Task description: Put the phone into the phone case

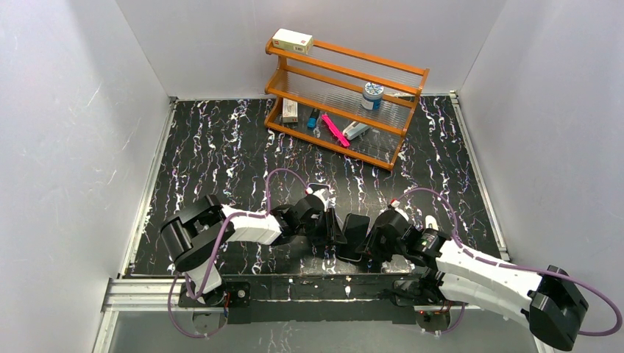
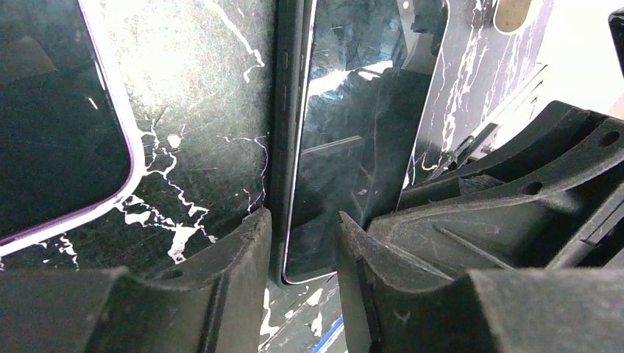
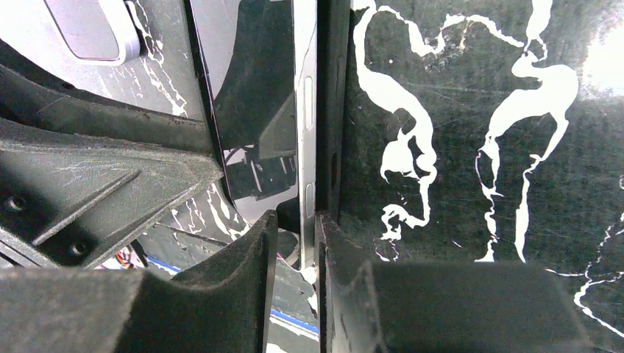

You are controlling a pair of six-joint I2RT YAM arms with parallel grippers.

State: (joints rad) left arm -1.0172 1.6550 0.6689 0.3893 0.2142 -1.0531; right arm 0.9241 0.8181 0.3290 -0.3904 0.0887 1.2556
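**Operator:** How is the left gripper (image 2: pixel 303 220) standing?

**Technician:** Its fingers are straddling the phone (image 2: pixel 331 147) and the phone case (image 2: pixel 285 88), which are lying face up with one side edge between them. The finger (image 2: pixel 221 294) on the left of its wrist view is sitting just beside the case's side wall. Whether the pair is being clamped cannot be told.

**Operator:** And the right gripper (image 3: pixel 296 217)?

**Technician:** It is meeting the same pair from the opposite side. Its jaws are standing slightly parted, and a dark slit is showing between one finger (image 3: pixel 235 294) and the phone's glossy face, so it is not clamping.

**Operator:** Where is the phone sitting relative to the case?

**Technician:** It is lying flat against the case, with its metal side edge showing bare beside the case wall. Whether it is seated cannot be told. A lavender-edged phone (image 2: pixel 59 132) is lying on the table (image 2: pixel 199 88), outboard of the left gripper's left-hand finger
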